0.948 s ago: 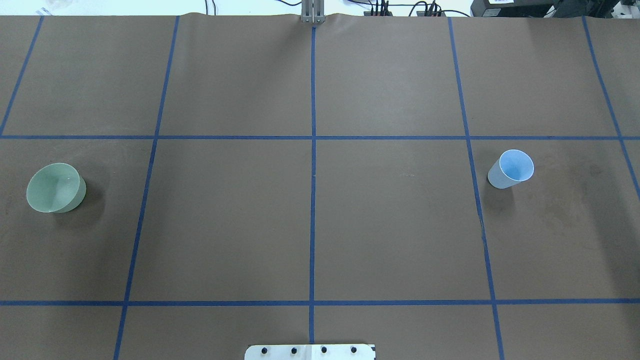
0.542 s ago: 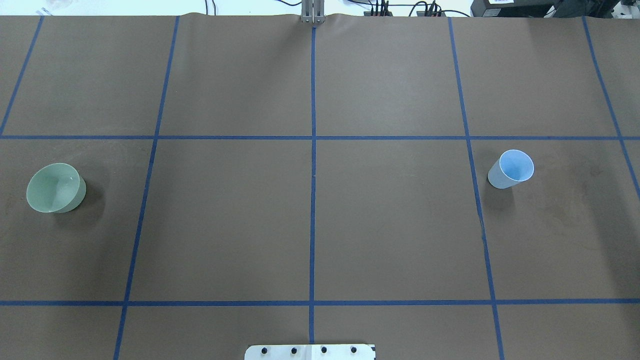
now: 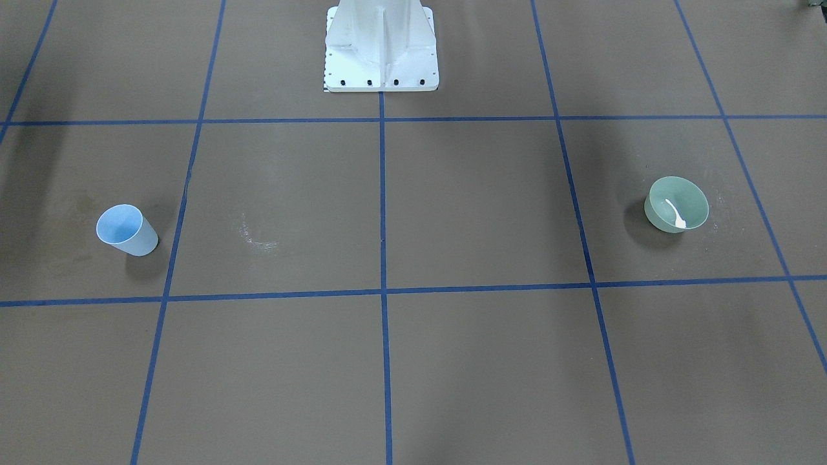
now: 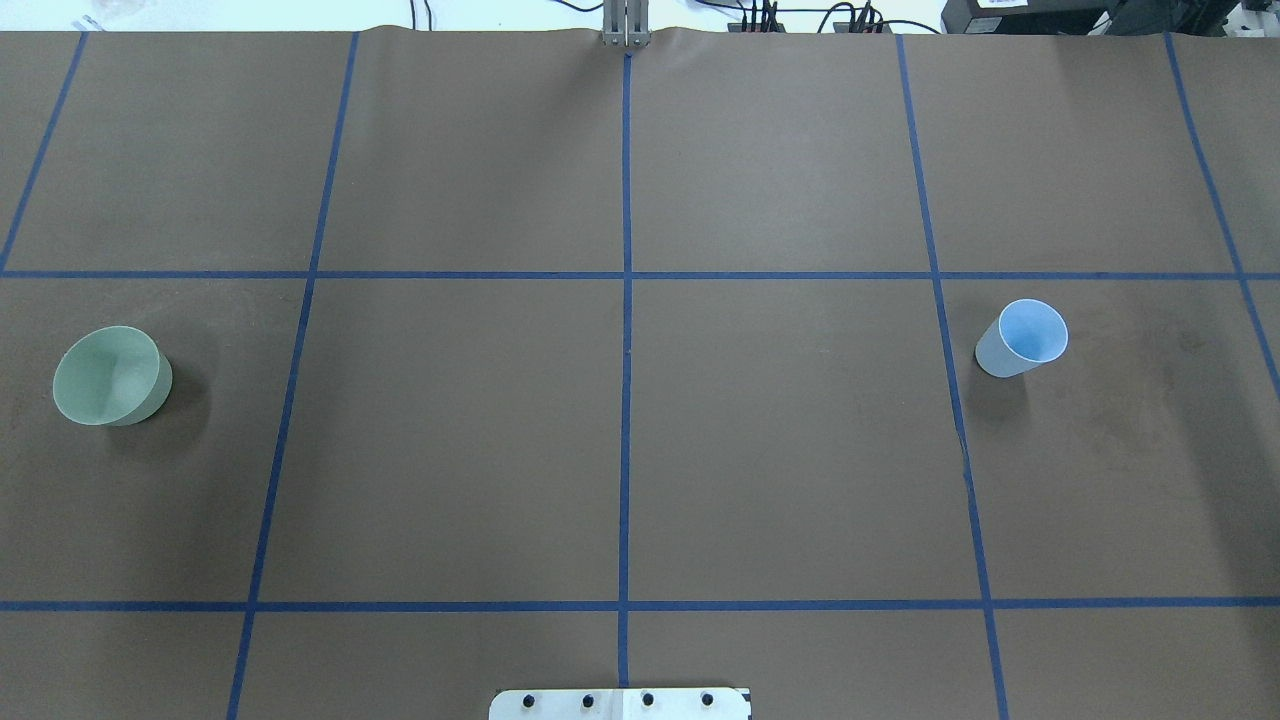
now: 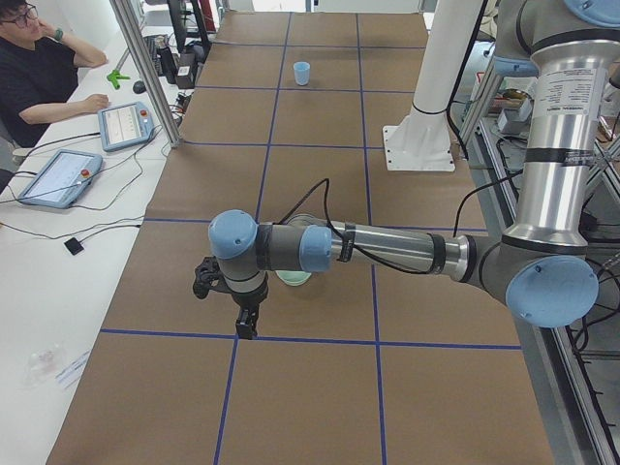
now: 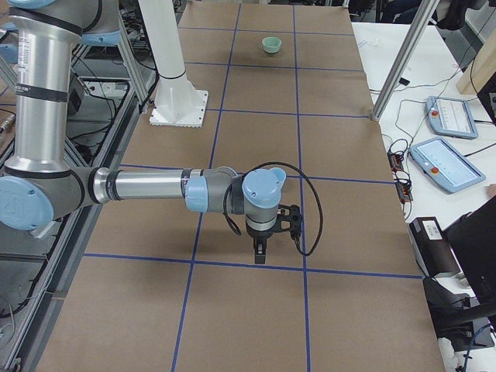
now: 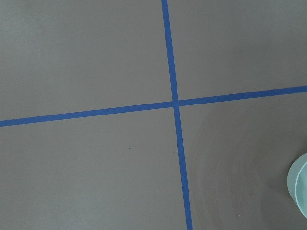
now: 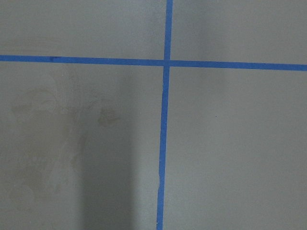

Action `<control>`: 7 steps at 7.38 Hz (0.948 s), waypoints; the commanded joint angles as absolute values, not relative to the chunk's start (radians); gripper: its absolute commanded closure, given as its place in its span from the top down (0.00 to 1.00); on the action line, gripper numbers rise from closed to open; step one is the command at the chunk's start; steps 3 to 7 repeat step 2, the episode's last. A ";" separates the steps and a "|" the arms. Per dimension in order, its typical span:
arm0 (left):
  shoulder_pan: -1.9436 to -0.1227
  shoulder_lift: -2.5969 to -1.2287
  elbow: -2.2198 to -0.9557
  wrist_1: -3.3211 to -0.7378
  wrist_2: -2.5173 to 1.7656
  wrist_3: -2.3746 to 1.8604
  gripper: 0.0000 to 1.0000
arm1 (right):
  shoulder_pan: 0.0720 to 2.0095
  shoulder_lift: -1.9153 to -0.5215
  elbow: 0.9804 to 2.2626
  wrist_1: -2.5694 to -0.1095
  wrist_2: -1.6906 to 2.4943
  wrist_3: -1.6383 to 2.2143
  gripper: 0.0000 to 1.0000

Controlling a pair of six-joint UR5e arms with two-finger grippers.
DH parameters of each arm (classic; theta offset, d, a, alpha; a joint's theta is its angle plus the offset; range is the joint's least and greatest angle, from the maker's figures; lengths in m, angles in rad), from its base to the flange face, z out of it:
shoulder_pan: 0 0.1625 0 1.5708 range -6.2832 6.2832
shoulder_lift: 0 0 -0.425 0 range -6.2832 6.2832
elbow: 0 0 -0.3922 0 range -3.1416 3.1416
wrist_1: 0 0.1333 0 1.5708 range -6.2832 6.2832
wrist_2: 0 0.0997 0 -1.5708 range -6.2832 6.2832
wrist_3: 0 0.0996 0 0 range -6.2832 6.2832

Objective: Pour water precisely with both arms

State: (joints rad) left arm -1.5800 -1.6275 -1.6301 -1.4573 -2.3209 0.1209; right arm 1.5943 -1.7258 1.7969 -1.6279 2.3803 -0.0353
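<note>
I cannot tell whether the left gripper [image 5: 246, 327] or the right gripper [image 6: 260, 256] is open; both hang above the table [image 4: 800, 450]. The water [image 3: 676, 216] glints inside the green bowl [image 3: 652, 213], off to the left of the pedestal [image 3: 381, 45]; the blue cup [image 3: 126, 231] stands off to its right.

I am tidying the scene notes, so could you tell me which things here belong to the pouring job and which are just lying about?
For the job:
cup
bowl
left arm
right arm
white glint in the bowl, perhaps water

Just lying about:
pedestal
two pendants
</note>
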 commanded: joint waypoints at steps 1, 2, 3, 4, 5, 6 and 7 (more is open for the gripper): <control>-1.580 -1.628 -1.629 -1.457 -2.321 0.120 1.00 | 1.595 -1.726 1.798 -1.628 2.390 -0.035 1.00; -1.580 -1.628 -1.628 -1.457 -2.321 0.120 1.00 | 1.595 -1.726 1.796 -1.628 2.390 -0.035 1.00; -1.580 -1.628 -1.628 -1.457 -2.321 0.120 1.00 | 1.595 -1.726 1.796 -1.628 2.390 -0.035 1.00; -1.580 -1.628 -1.628 -1.457 -2.321 0.120 1.00 | 1.595 -1.726 1.796 -1.628 2.390 -0.035 1.00; -1.580 -1.628 -1.628 -1.457 -2.321 0.120 1.00 | 1.595 -1.726 1.796 -1.628 2.390 -0.035 1.00; -1.580 -1.628 -1.628 -1.457 -2.321 0.120 1.00 | 1.595 -1.726 1.796 -1.628 2.390 -0.035 1.00; -1.580 -1.628 -1.628 -1.457 -2.321 0.120 1.00 | 1.595 -1.726 1.796 -1.628 2.390 -0.035 1.00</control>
